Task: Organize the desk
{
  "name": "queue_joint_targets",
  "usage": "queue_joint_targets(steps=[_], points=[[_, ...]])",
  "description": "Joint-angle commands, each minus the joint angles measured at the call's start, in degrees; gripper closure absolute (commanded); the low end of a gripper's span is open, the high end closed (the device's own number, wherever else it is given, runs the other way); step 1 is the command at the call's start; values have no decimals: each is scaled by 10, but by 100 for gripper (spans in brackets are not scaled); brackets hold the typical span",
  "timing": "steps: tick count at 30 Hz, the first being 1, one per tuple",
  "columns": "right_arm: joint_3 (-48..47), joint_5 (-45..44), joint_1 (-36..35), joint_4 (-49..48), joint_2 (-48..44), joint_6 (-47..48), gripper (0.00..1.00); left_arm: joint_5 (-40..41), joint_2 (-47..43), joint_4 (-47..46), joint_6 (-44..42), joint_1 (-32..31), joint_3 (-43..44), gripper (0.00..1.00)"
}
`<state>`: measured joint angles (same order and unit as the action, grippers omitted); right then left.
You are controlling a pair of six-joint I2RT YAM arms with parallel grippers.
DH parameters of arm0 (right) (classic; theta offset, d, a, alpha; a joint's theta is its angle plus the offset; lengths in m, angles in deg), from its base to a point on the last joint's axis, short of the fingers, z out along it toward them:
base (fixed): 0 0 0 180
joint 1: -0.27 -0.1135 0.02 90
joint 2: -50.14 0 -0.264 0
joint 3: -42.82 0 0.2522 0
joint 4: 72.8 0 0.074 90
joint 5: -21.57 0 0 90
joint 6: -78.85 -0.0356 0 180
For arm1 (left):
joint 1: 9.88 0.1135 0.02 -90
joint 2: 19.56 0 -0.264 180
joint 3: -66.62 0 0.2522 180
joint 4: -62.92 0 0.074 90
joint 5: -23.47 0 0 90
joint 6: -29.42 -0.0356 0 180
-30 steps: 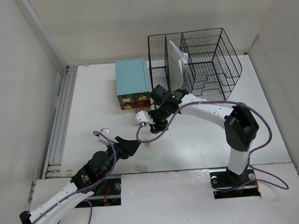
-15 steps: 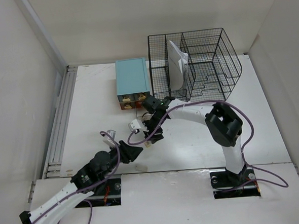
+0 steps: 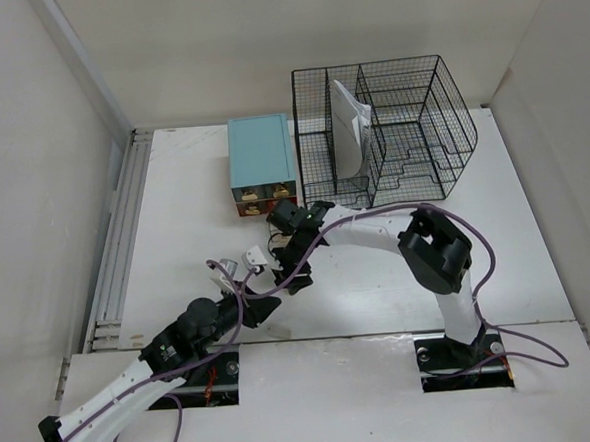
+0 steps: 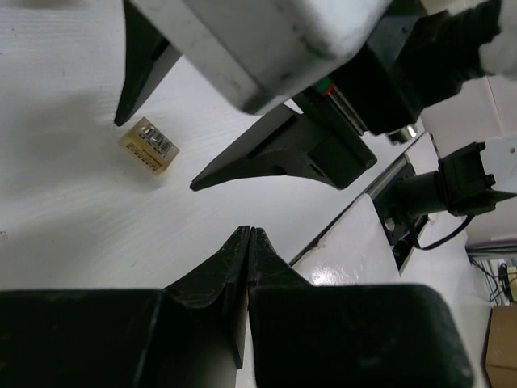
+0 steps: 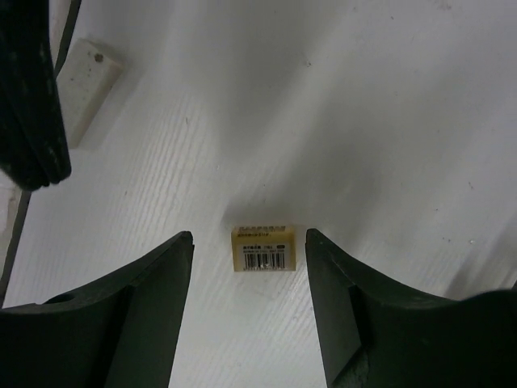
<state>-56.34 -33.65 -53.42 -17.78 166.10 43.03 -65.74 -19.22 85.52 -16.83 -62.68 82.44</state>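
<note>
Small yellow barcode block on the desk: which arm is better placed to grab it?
Right. The right gripper is open, a finger on each side of the block; the left gripper is shut, empty and off to one side.

Both arms point(image 3: 115, 392) show white links, black joints, looping purple cables point(image 3: 564, 363), black jaws.

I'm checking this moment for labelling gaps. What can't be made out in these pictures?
- Top view: the block is hidden under the right gripper and its cable.
- Right wrist view: the print on the block's label is too small to read.
- Top view: what the drawer box holds; only its top and front show.
- Right wrist view: the white piece is partly covered by a dark finger at the left edge.
</note>
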Motion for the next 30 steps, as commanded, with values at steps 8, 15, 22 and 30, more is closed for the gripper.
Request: queue_joint_targets(steps=[8, 15, 22, 30], points=[[14, -59, -12, -80, 4, -63, 38, -47, -119, -33, -33, -1, 30, 100], [24, -77, -12, -86, 4, -70, 38, -76, -114, -38, -55, -1, 36, 100], [43, -94, -12, -80, 4, -58, 38, -92, -114, -44, -67, -1, 43, 100], [60, -123, -24, -91, 4, -53, 38, -92, -114, -50, -72, -1, 43, 100]])
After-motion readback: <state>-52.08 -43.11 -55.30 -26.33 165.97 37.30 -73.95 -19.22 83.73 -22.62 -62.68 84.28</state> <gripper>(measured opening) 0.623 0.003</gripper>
